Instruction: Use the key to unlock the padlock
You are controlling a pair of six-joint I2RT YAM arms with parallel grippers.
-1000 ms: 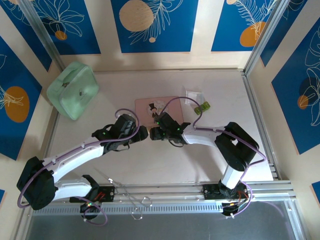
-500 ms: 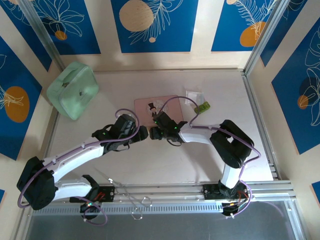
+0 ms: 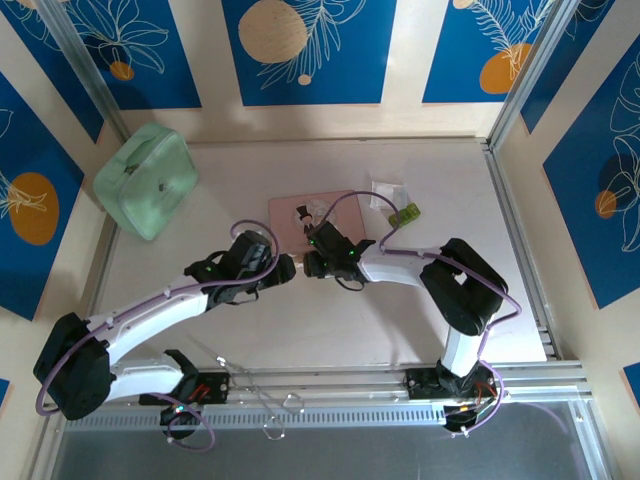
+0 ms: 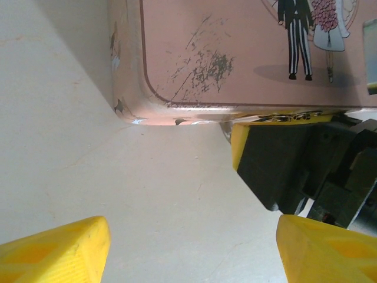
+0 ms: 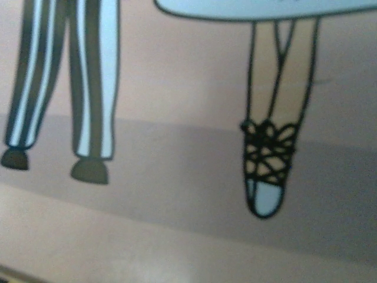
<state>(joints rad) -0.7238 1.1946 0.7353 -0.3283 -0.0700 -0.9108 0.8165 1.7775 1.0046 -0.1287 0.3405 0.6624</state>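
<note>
- Padlock: cannot be made out; the near edge of the pink box (image 3: 300,212), where the two grippers meet, is covered from above.
- Key: too small to make out in any view.
- Pink box: lies flat, and its lid bears a drawing of a couple. The left wrist view shows scratches on the lid (image 4: 235,53) near its rounded near corner.
- Right wrist view: held very close over the box lid (image 5: 177,194) and blurred, showing striped trouser legs and a laced shoe from the drawing.
- Left gripper (image 3: 285,268): just short of the box's near edge and pointing at it. Its yellow fingers (image 4: 59,250) stand wide apart with bare table (image 4: 70,147) between them, and it holds nothing.
- Left arm: runs from behind the gripper diagonally up to the box.
- Right gripper (image 3: 308,265): against the box's near edge, tip to tip with the left gripper. In the left wrist view its black and yellow body (image 4: 294,165) sits tight under the box rim. Its jaws are parted; whether they hold anything cannot be told.
- Right arm: elbow bent out to the right of the box, forearm running back toward its near edge.
- Green case (image 3: 147,178): well apart, to the far left of the box.
</note>
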